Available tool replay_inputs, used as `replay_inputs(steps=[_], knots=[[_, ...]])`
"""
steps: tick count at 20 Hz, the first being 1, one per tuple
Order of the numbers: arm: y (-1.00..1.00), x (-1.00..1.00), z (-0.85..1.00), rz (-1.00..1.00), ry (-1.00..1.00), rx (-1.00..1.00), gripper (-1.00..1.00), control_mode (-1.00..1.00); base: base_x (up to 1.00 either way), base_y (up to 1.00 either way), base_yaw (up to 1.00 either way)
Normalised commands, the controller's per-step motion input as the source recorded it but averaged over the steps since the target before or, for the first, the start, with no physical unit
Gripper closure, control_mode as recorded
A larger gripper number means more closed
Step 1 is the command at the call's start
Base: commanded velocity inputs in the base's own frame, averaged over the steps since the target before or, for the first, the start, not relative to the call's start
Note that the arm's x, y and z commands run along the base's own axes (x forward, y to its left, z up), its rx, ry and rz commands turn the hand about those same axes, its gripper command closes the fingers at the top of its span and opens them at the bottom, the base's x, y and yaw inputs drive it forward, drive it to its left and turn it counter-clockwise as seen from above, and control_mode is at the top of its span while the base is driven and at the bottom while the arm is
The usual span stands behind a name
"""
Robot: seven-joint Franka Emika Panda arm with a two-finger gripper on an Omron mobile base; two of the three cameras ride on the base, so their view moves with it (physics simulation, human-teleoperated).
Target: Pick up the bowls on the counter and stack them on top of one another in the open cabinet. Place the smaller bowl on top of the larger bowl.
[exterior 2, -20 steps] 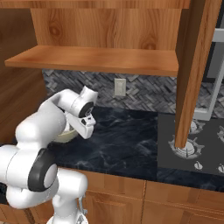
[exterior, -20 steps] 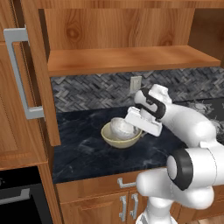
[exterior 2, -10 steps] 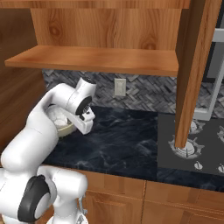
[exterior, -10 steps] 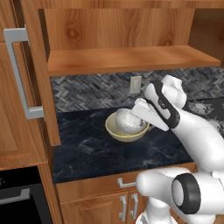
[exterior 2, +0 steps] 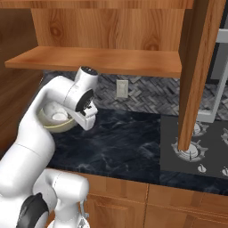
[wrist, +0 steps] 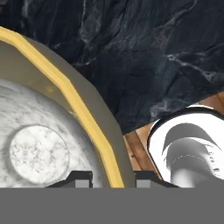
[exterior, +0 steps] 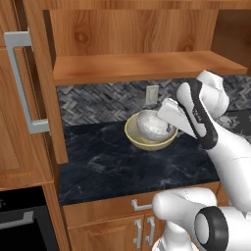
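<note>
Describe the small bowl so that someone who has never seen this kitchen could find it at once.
Start at the open wooden cabinet on the wall and drop below its shelf to the dark marble counter. There the robot's gripper has its jaws over the rim of a wide yellowish-tan bowl. The small bowl is the whitish-grey one nested inside it, far narrower and paler than the tan one.
</note>
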Motion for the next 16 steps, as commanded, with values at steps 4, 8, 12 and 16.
replay_inputs(steps=[4, 8, 12, 16], knots=[[-0.08, -0.22, 0.62, 0.0, -0.08, 0.0, 1.0, -1.0, 0.0, 0.0, 0.0], [-0.03, -0.15, 0.59, 0.0, -0.07, 0.0, 1.0, -1.0, 0.0, 0.0, 0.0], [-0.02, -0.12, 0.57, 0.0, -0.06, 0.0, 1.0, -1.0, 0.0, 0.0, 0.0], [-0.01, -0.05, 0.54, 0.0, -0.03, 0.0, 1.0, -1.0, 0.0, 0.0, 0.0]])
